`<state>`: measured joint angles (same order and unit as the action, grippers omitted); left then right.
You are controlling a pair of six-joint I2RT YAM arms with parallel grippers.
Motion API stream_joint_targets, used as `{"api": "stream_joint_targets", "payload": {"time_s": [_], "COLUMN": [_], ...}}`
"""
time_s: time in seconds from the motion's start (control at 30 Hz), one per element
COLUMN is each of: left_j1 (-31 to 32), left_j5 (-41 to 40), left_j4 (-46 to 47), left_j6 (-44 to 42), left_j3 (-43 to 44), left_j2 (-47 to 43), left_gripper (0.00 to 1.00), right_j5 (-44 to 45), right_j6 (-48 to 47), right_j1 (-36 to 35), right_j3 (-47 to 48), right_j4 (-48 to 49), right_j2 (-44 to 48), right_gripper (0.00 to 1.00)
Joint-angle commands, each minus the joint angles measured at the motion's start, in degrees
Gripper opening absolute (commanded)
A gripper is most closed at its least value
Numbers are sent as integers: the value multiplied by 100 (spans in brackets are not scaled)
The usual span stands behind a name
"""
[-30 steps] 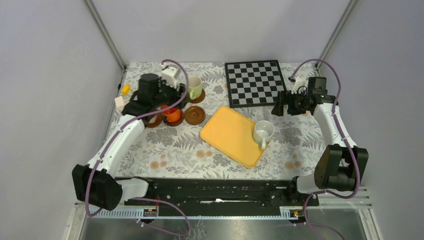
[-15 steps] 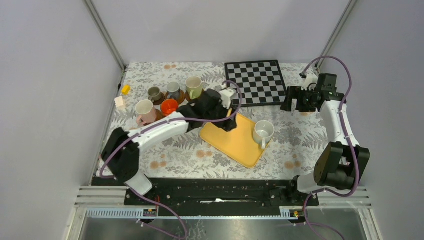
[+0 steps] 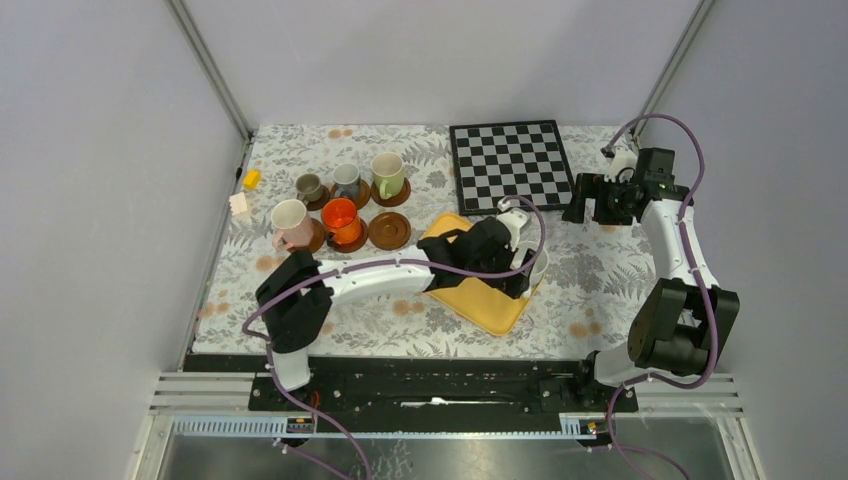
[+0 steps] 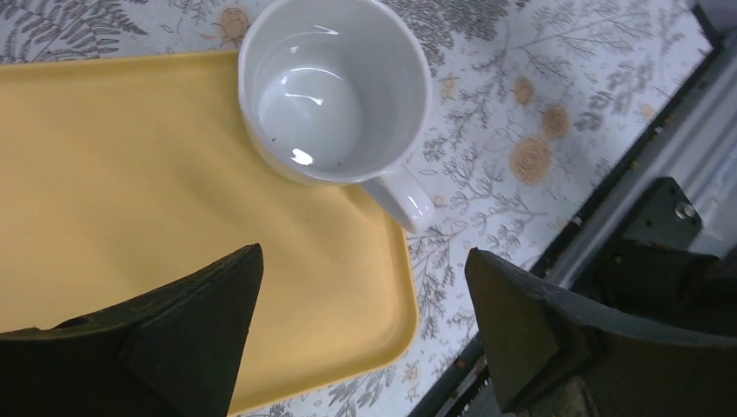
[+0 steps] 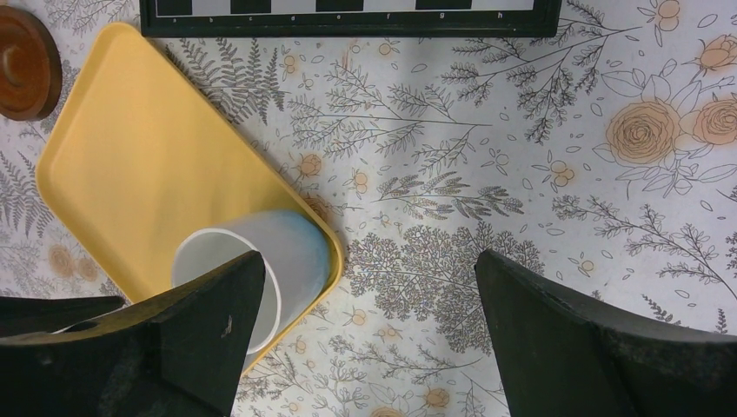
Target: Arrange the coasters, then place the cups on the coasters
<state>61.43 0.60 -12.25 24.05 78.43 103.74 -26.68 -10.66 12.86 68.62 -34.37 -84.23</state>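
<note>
- On yellow tray (image 4: pixel 130 174), left wrist view: white cup (image 4: pixel 335 87) upright at 12 o'clock of left gripper (image 4: pixel 361 261), jaws wide, nothing held.
- Top and right wrist views: bare coaster (image 3: pixel 389 230) at tray's 10 o'clock.
- Right gripper (image 5: pixel 369 269) wide, empty.

Bench: your bench (image 3: pixel 350 312) wears a white cloth (image 3: pixel 300 140) with grey ferns and tan roses.
Walls: you face plain pale grey panels (image 3: pixel 430 50) on three sides.
Far corners: two slanting metal struts (image 3: pixel 208 68).
Near edge: a black rail (image 3: pixel 440 378).
Light: even, with soft shadows.
</note>
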Motion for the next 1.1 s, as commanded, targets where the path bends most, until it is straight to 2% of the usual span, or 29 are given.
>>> {"api": "stream_joint_targets", "payload": {"time_s": [0.0, 0.2, 0.47, 0.63, 0.83, 0.93, 1.07], "left_j1": [219, 481, 624, 609, 415, 333, 255], "left_j5": [-1118, -1747, -2014, -2149, -2178, -2071, -1756], "left_j4": [220, 113, 10, -53, -67, 86, 337], "left_j6": [314, 489, 577, 524, 427, 333, 277], "left_j3": [367, 705, 1242, 1258, 863, 517, 165], "left_j2": [253, 670, 1217, 1335, 1025, 729, 466], "left_gripper": [95, 95, 92, 87, 74, 60, 47], "right_j5": [-201, -188, -302, -329, -336, -356, -375], "right_j6": [-12, -25, -55, -60, -79, -91, -86], "right_j1": [6, 6, 6, 6, 6, 6, 6], "right_j3": [64, 49, -33, -41, -50, -51, -25], "right_j4": [51, 44, 61, 79, 83, 87, 64], "right_j2": [68, 86, 78, 119, 143, 135, 112], "right_gripper": [98, 98, 98, 98, 98, 98, 98]}}
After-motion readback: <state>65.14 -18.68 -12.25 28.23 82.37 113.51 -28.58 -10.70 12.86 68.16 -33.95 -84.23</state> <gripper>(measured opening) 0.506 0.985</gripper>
